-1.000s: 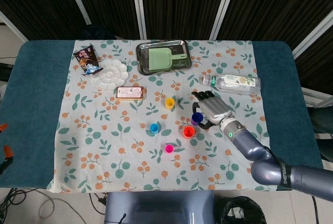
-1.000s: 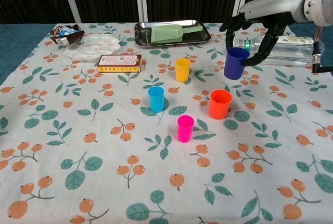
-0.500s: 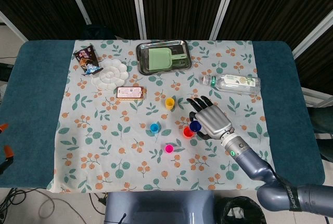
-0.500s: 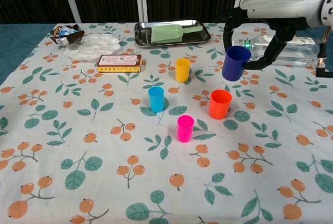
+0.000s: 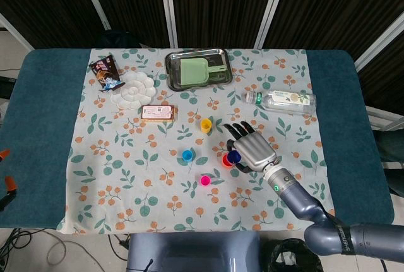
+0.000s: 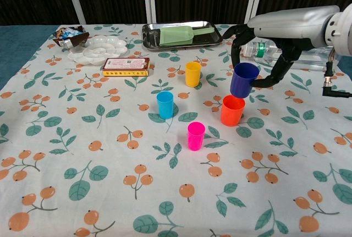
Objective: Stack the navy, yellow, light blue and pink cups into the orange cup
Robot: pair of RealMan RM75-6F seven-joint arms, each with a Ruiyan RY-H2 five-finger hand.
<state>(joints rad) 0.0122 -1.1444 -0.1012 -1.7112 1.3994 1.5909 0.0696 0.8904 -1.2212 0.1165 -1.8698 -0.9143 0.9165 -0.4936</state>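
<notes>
Navy cup poised over the orange cup.

My right hand (image 6: 263, 55) grips the navy cup (image 6: 243, 80), fingers wrapped round its upper wall, its base hanging just above the rim of the orange cup (image 6: 232, 110) on the tablecloth (image 6: 110, 160). The navy cup tilts a little, its mouth leaning toward my hand, so I judge it needs straightening and a slight shift before it can drop straight down. The yellow cup (image 6: 193, 73), light blue cup (image 6: 165, 104) and pink cup (image 6: 196, 136) stand apart to the left. My left hand is off the tablecloth, at the far left.
</notes>
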